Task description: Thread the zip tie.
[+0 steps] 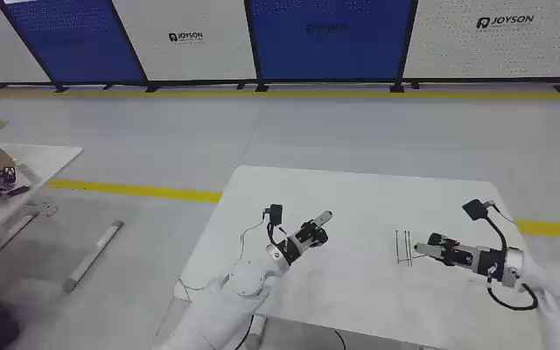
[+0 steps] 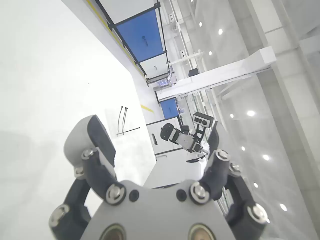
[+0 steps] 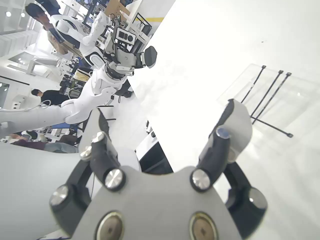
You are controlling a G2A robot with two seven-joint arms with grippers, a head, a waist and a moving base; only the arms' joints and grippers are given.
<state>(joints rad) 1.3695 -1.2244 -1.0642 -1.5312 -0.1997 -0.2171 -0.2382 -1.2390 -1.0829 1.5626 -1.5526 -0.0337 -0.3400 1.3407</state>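
The left gripper (image 1: 321,226) is over the middle of the white table (image 1: 350,197), wide open and holding nothing. The right gripper (image 1: 420,248), also open and holding nothing, is just beside the black zip ties (image 1: 403,248). These lie on a clear sheet (image 3: 296,101) at the table's right part.
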